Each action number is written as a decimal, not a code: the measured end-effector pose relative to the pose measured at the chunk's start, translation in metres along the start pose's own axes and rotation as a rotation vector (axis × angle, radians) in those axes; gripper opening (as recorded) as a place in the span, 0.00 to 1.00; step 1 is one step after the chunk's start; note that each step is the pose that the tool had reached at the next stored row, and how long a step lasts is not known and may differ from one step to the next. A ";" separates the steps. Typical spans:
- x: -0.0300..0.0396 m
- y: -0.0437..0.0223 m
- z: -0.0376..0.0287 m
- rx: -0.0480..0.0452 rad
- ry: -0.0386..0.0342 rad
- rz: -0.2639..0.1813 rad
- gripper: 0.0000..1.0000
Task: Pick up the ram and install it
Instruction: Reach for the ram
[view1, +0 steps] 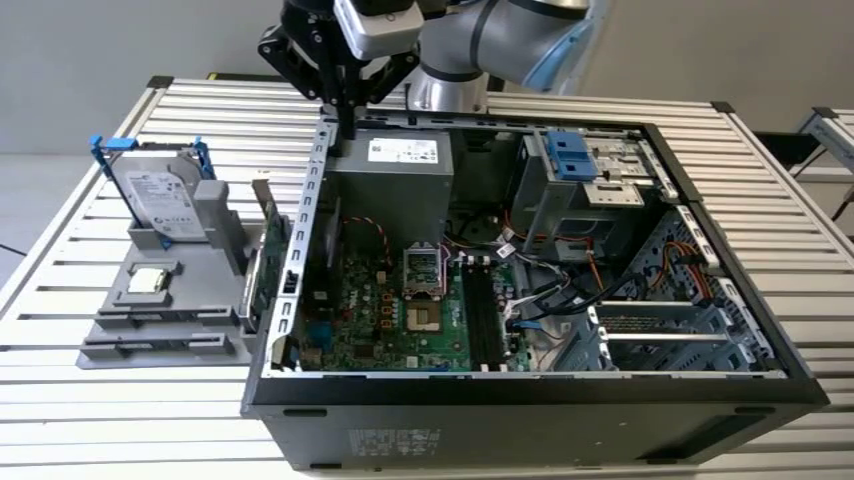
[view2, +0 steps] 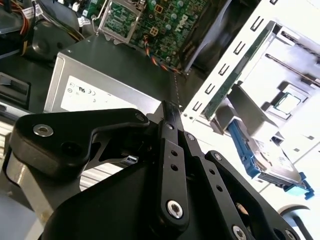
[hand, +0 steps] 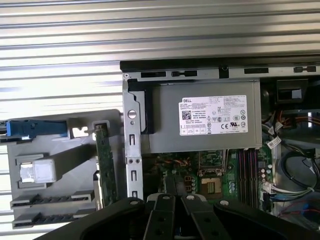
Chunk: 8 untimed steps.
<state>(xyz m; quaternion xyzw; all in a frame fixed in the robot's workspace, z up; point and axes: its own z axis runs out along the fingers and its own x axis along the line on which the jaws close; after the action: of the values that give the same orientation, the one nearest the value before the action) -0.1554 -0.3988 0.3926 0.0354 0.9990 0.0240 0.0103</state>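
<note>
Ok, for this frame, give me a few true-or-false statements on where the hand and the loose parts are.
1. The hand is above the corner of the case by the power supply. True.
2. The hard drive lies inside the case. False: it stands on the gray fixture outside the case, at the exterior view's left.
3. The case is open, with the motherboard exposed. True.
4. The hand grips the green card. False: the green card stands on edge in the gray fixture, at its side next to the case, apart from the hand, which is shut.
</note>
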 end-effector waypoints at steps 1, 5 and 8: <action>0.0009 -0.0001 -0.0001 0.0001 0.0001 0.000 0.00; 0.0042 -0.0003 -0.0001 0.0000 0.0000 0.000 0.00; 0.0069 -0.0005 -0.0002 0.0000 0.0000 0.000 0.00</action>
<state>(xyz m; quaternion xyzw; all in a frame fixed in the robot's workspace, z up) -0.1623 -0.3988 0.3926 0.0354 0.9990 0.0240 0.0103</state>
